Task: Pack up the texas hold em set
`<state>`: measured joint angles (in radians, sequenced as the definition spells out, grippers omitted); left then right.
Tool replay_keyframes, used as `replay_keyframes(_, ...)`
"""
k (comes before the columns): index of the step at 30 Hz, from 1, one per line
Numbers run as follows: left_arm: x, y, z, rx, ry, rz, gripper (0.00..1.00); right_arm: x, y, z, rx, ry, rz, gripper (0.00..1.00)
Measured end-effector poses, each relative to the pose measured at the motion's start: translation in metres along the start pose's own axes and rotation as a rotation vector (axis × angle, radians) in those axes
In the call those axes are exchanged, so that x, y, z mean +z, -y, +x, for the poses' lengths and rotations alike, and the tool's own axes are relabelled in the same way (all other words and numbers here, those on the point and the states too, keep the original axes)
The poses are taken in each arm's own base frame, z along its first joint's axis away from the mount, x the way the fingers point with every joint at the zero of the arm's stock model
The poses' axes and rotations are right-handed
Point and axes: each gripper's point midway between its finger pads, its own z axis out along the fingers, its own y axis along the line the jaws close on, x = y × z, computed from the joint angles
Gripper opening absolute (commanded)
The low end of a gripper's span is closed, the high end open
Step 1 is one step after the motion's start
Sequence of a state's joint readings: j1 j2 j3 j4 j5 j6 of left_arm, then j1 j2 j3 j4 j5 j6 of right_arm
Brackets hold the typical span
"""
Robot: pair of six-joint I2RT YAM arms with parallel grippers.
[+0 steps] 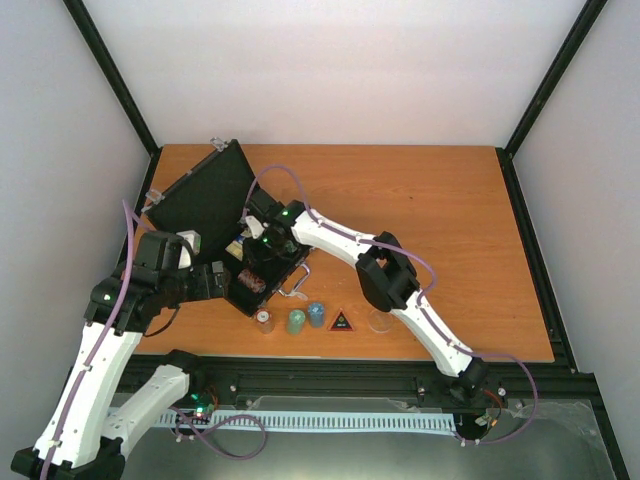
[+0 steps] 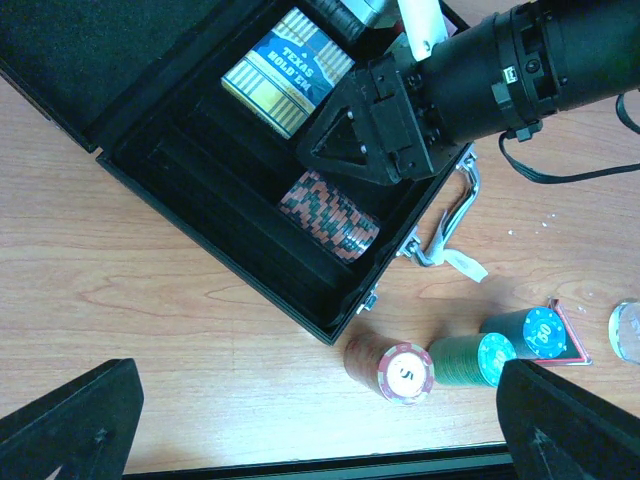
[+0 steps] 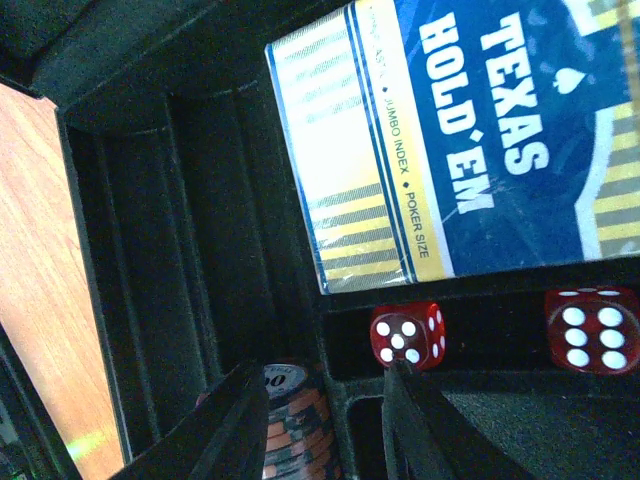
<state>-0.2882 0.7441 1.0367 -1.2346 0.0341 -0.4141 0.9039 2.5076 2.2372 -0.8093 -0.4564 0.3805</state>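
Note:
The black case (image 1: 205,200) lies open at the left, its lid raised. It holds a blue-and-yellow card deck (image 3: 470,130), two red dice (image 3: 408,335) and a red-and-black chip stack (image 3: 290,425) lying in a slot. My right gripper (image 3: 320,430) is inside the case and open, with one finger beside that stack and the other past the slot wall. It also shows in the top view (image 1: 262,268). My left gripper (image 2: 320,430) is open and empty above the table in front of the case.
On the table before the case stand a red chip stack (image 2: 390,368), a green stack (image 2: 470,358), a blue stack (image 2: 525,333), a black triangle (image 1: 341,321) and a clear disc (image 1: 379,321). The case's silver handle (image 2: 450,215) faces them.

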Motion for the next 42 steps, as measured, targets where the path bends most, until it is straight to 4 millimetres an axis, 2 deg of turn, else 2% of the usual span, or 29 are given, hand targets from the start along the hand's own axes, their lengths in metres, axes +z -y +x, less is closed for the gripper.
replay_keyframes(14,0.001,-0.001,0.0,0.0,0.0,-0.005,1.0,0.005,0.011,0.002,0.001,-0.001,0.046,0.34)
replay_keyframes(18,0.001,-0.001,0.0,-0.001,0.001,-0.006,1.0,-0.005,0.019,0.007,-0.01,-0.008,0.117,0.39)
replay_keyframes(21,0.001,0.0,-0.002,0.0,0.008,-0.003,1.0,-0.033,0.024,0.021,-0.02,-0.015,0.201,0.54)
replay_keyframes(24,0.001,0.0,-0.004,0.0,0.014,0.0,1.0,-0.077,0.024,0.037,-0.027,0.005,0.283,0.78)
replay_keyframes(27,0.002,0.002,-0.007,0.001,0.025,0.005,1.0,-0.124,0.022,0.05,-0.028,0.056,0.358,0.96)
replay_keyframes(29,0.003,0.003,-0.009,0.001,0.027,0.007,1.0,-0.149,0.024,0.06,-0.012,0.087,0.407,1.0)
replay_keyframes(31,0.004,0.004,-0.01,0.002,0.027,0.009,1.0,-0.166,0.033,0.076,0.013,0.089,0.467,1.0)
replay_keyframes(33,0.005,0.005,-0.011,0.007,0.027,0.012,1.0,-0.173,0.048,0.096,0.049,0.068,0.529,1.0)
replay_keyframes(38,0.006,0.009,-0.013,0.009,0.03,0.034,1.0,-0.184,0.094,0.172,0.185,-0.058,0.709,1.0)
replay_keyframes(42,0.009,0.012,-0.012,0.01,0.025,0.048,1.0,-0.201,0.115,0.231,0.306,-0.109,0.786,1.0)
